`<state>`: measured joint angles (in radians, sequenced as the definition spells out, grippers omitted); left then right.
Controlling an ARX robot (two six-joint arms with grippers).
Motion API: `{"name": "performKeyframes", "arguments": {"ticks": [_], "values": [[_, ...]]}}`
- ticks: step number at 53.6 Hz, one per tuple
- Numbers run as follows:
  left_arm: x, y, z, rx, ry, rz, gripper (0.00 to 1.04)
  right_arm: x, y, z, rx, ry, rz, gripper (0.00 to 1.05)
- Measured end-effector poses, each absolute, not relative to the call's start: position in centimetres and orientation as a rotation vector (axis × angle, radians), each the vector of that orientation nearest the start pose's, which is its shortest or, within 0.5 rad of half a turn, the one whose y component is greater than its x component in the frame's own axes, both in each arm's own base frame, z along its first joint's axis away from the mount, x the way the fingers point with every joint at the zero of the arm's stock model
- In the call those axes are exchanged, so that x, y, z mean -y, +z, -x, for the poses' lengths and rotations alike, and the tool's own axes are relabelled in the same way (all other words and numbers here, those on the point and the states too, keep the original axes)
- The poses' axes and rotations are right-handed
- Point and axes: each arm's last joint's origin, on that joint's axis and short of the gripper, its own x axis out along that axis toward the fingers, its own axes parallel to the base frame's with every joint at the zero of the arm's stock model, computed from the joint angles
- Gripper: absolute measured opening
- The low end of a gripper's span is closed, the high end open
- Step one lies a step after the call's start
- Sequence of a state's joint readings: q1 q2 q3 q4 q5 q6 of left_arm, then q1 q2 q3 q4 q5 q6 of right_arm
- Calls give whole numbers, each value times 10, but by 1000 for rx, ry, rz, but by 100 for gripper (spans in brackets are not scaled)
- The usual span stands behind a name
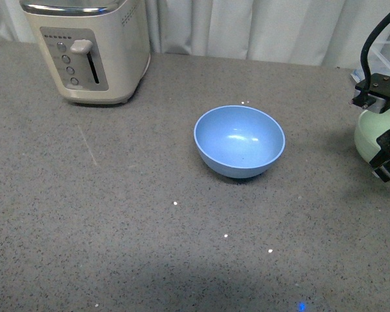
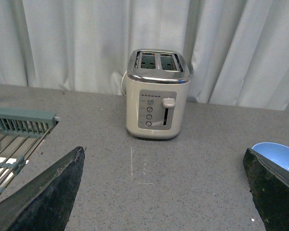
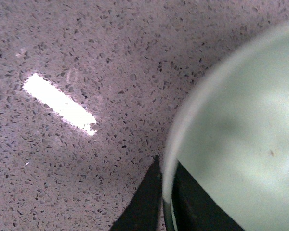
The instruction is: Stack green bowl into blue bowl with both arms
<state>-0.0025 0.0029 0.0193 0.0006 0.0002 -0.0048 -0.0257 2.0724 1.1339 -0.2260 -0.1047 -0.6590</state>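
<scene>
**Right arm:** black angular metal right gripper [image 1: 386,156] at the right edge of the front view, cable looping above it, angled down onto the pale mint-green round matte bowl [image 1: 370,138]. In the wrist view one black finger [image 3: 143,207] lies outside the smooth rim and the other inside, both tight against the wall and clamping it.

**Left arm:** absent from the front view. The left gripper [image 2: 164,150] is spread wide and holds nothing between its dull black wedge-shaped fingers [image 2: 43,197].

**Light-blue round matte bowl** [image 1: 239,140]: upright at frame centre, well apart from the green one.

**Surface:** grey speckled stone-look countertop [image 1: 117,214].

**Other items:**
- Cream toaster with a chrome top [image 1: 84,49], upper left.
- Pale pleated curtain [image 1: 260,26] behind.
- Wire dish rack [image 2: 14,139].
</scene>
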Motion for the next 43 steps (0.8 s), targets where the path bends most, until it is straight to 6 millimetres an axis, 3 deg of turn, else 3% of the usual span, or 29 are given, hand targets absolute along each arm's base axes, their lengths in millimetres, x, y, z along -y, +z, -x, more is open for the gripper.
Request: {"name": "performKeyframes", "arguments": {"ticks": [3, 16, 22, 26, 30, 37, 43], "values": [[0, 170, -97, 17, -2, 5, 98, 6, 86, -379, -1088, 458, 509, 1], [0, 170, -97, 17, -2, 5, 98, -9, 108, -371, -1045, 553, 528, 2], [0, 170, -97, 17, -3, 5, 98, -35, 138, -364, -957, 634, 587, 2], [0, 170, -97, 17, -3, 5, 98, -64, 160, -358, -868, 700, 661, 2], [0, 170, -97, 17, -3, 5, 98, -88, 170, -352, -823, 763, 705, 2], [0, 170, -97, 17, -2, 5, 98, -124, 170, -345, -791, 843, 763, 2], [0, 170, -97, 17, -2, 5, 98, -152, 158, -338, -793, 907, 808, 2]]}}
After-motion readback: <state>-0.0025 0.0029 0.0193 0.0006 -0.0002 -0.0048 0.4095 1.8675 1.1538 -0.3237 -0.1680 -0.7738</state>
